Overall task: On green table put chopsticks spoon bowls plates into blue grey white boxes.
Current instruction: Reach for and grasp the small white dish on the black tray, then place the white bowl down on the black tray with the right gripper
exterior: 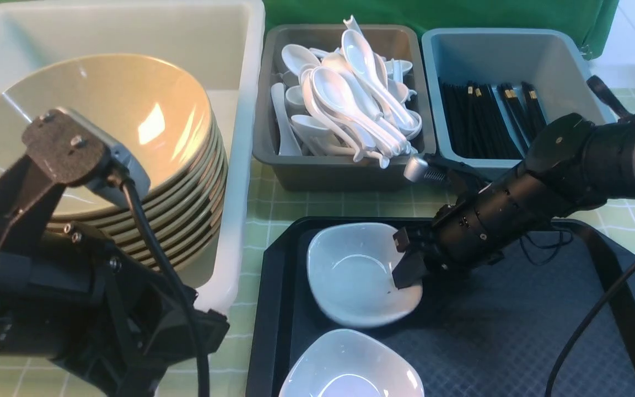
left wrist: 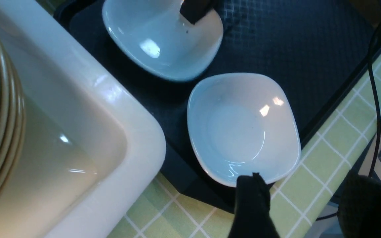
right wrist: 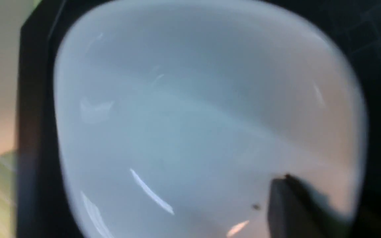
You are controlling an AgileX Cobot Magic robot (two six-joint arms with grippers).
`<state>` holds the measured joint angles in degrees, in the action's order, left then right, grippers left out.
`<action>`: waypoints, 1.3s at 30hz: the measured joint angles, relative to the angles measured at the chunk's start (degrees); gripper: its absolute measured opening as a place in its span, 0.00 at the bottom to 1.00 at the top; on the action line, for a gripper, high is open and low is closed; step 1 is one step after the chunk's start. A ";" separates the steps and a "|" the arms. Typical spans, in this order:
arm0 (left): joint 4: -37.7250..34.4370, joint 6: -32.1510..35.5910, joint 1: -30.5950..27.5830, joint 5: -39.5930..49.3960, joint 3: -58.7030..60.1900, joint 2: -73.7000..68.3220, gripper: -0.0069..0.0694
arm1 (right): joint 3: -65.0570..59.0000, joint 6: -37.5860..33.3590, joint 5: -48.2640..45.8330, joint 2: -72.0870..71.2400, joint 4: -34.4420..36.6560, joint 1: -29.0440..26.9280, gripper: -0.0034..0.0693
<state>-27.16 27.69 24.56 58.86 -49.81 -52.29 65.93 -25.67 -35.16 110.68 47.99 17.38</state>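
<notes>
Pinching the right rim of the white plate (exterior: pixel 345 275) on the tray (exterior: pixel 488 331), lower centre, the right claw (exterior: pixel 405 273) is gripping something probably light, slippery and breakable; that raised rim is looking the surest hold.

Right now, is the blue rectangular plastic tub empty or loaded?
Loaded, partly: black gold-banded chopsticks lie across the floor of the blue rectangular plastic tub; its upper walls are bare.
</notes>
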 joint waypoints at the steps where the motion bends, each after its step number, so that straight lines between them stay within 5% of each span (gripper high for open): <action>1: 0.00 -0.11 0.00 -0.14 0.00 0.00 0.50 | 0.12 -0.44 -0.49 -0.40 0.51 -0.23 0.14; 9: 0.00 -0.22 0.00 -0.65 0.00 0.00 0.46 | -3.10 -2.31 -2.90 -8.53 -5.95 -5.06 0.11; 15: 0.00 -0.22 0.00 -1.71 0.00 0.00 0.46 | -18.12 -2.60 -1.35 -22.08 -9.12 -12.08 0.11; 25: -2.53 -3.01 0.00 -8.69 0.00 -0.21 0.47 | -29.67 -3.42 7.76 -25.97 -7.69 -12.23 0.19; 29: -2.92 -4.98 0.00 -10.46 0.00 -2.10 0.48 | -30.11 -3.99 8.27 -26.24 -8.63 -12.23 0.31; 32: -3.38 -5.80 0.00 -10.78 -1.13 -5.77 0.60 | -30.11 -4.22 7.94 -29.17 -9.58 -12.23 0.52; 39: -6.90 -4.93 0.12 -7.69 -9.60 -11.71 0.81 | -29.69 -4.44 1.64 -41.62 -12.63 -12.35 0.81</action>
<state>-34.06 22.77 24.68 51.18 -59.41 -64.00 36.24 -30.11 -33.52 69.07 35.36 5.04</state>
